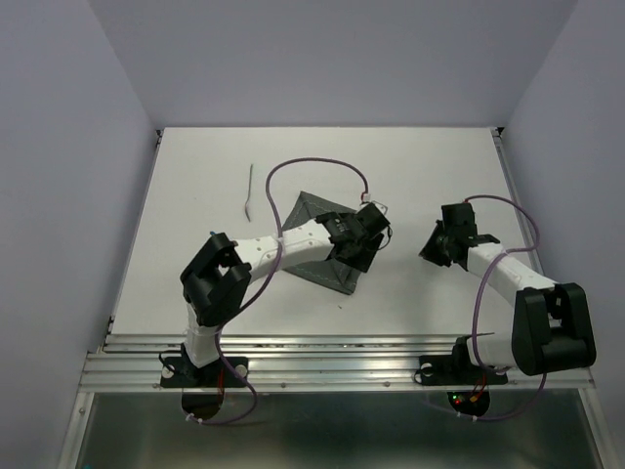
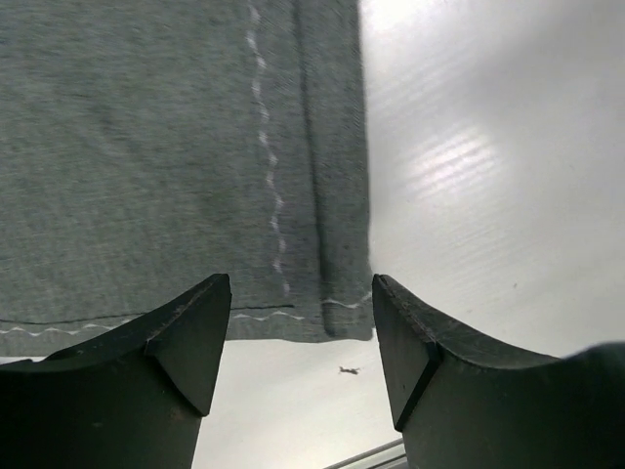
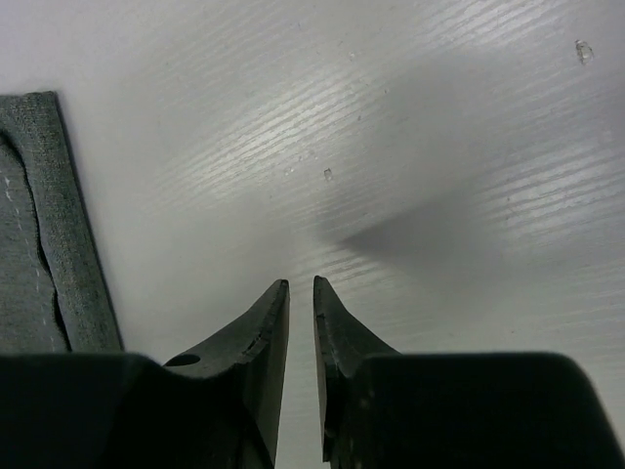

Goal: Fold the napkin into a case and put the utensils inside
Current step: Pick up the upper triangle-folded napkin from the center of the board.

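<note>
The dark grey napkin (image 1: 317, 256) lies on the white table, partly hidden under my left arm. My left gripper (image 1: 363, 242) hovers over its right side. In the left wrist view the gripper (image 2: 301, 298) is open and empty, with a stitched napkin corner (image 2: 156, 147) showing between the fingers. My right gripper (image 1: 437, 249) is to the right of the napkin, over bare table. In the right wrist view it (image 3: 301, 285) is shut and empty, and the napkin's edge (image 3: 44, 234) shows at the left. A slim grey utensil (image 1: 250, 191) lies at the far left. The red-bowled spoon is out of view.
The white table (image 1: 430, 166) is walled in by lavender panels on three sides. A purple cable (image 1: 312, 164) loops above the left arm. A metal rail (image 1: 332, 357) runs along the near edge by the arm bases.
</note>
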`<state>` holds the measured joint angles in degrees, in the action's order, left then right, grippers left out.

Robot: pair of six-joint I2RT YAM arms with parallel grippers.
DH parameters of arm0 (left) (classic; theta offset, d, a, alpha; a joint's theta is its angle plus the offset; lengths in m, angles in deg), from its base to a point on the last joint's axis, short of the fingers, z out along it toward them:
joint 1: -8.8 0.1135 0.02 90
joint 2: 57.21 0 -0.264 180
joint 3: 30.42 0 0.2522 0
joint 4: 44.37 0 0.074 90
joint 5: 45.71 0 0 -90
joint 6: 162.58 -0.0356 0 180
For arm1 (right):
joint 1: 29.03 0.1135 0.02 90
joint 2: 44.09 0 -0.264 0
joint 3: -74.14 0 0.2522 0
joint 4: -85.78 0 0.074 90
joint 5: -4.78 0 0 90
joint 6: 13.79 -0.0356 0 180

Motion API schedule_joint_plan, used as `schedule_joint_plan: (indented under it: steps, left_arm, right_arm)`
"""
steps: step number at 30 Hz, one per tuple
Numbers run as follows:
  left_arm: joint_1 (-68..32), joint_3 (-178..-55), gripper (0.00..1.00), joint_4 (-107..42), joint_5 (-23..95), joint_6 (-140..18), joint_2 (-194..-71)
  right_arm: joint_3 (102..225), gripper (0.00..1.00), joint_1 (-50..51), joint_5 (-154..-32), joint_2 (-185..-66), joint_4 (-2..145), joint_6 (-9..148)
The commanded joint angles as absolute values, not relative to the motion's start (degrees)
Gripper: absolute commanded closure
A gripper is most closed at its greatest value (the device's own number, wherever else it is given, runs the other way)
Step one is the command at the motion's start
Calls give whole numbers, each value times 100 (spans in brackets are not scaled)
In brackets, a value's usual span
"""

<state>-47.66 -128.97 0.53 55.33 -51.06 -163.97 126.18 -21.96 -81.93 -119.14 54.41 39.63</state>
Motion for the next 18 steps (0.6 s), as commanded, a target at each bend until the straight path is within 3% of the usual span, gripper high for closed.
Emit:
schedule_joint_plan:
  steps: [1,7,13,18]
  left_arm:
    - [-5174,-13145,29,209,5931,-5210,-16575]
    - [-5553,-13154,21,103,5940,-5369,-16891]
    - [-5650,-13146,21,200,6213,-5316,-17129]
    - [-5694,-13049,27,147,6265,-5281,-17243]
  right_arm:
    - [12780,78,-2313,-8337,-11977,5408,4176]
    - [12815,76,-2314,-8364,-12029,5408,4229]
    - [12833,76,-2314,-8390,-12030,5408,4246]
    - [12859,76,-2314,-8408,-12065,5417,4246]
